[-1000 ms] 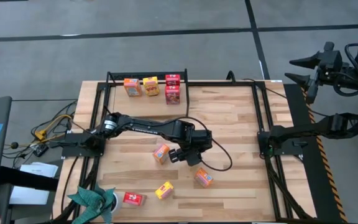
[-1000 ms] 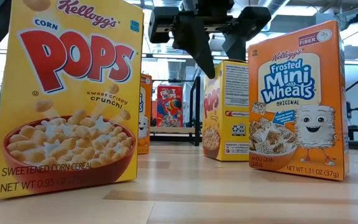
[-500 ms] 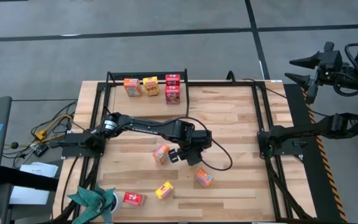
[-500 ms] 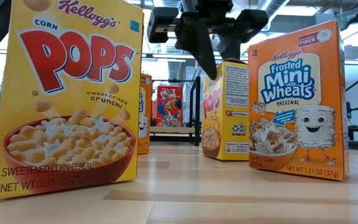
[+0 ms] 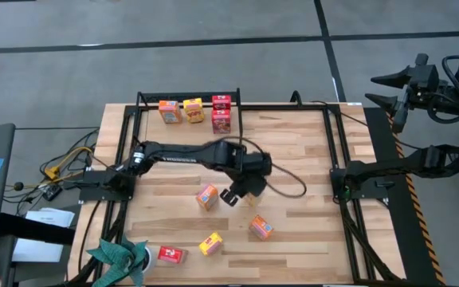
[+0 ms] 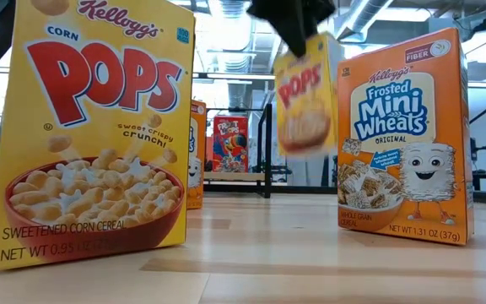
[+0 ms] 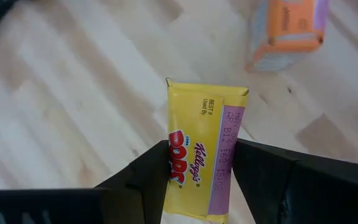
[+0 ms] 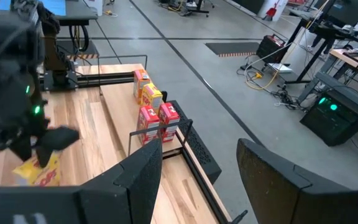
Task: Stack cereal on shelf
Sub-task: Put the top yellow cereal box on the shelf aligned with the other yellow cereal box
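Observation:
My left gripper (image 5: 236,194) is over the middle of the table, shut on a yellow Corn Pops cereal box (image 7: 204,149), which hangs in the air in the low view (image 6: 306,97). The shelf (image 5: 188,97), a black tube frame, stands at the table's far left. Several small cereal boxes stand on it, among them an orange one (image 5: 170,112) and a red one (image 5: 221,121). My right gripper (image 8: 197,180) waits open, raised off the table's right side. My left gripper pinches the yellow box between its two fingers, one on each broad face (image 7: 176,165), near the box's upper end. The fingers come slanting down from above. The box hangs below them, slightly tilted and clear of the table.
Several loose boxes lie on the near half of the table: an orange one (image 5: 206,197) beside my left gripper, another orange (image 5: 261,227), a yellow (image 5: 210,243) and a red (image 5: 171,254). A green cloth-like bundle (image 5: 122,255) sits at the near left corner.
My left gripper has taken hold of the yellow box, which stood on the table, and has risen with it while rolling at the wrist. The box is now lifted clear and hangs tilted.

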You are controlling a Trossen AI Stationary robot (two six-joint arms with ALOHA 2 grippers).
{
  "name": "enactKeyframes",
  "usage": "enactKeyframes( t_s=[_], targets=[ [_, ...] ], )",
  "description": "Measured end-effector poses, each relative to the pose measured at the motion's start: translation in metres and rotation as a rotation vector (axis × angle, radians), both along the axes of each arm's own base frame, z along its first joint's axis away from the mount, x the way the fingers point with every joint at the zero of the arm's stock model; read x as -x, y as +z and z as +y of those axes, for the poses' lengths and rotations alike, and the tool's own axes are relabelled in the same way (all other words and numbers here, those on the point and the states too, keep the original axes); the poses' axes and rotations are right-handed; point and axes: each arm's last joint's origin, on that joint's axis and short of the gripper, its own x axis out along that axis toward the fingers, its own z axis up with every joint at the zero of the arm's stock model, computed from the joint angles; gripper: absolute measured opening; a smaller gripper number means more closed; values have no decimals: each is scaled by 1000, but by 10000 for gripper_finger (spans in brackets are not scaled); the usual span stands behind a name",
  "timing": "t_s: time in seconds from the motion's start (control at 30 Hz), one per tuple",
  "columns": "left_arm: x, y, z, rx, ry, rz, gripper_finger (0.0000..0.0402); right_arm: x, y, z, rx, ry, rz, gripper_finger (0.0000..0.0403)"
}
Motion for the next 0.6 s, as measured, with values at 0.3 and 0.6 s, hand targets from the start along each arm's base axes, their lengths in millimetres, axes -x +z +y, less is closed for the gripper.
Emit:
enactKeyframes(
  t_s=[0.3,0.6],
  targets=[
    [49,46,25,145,338,79,155,0,0,0,0,0,0,232],
    [93,79,45,132,540,113,155,0,0,0,1,0,1,232]
  ],
)
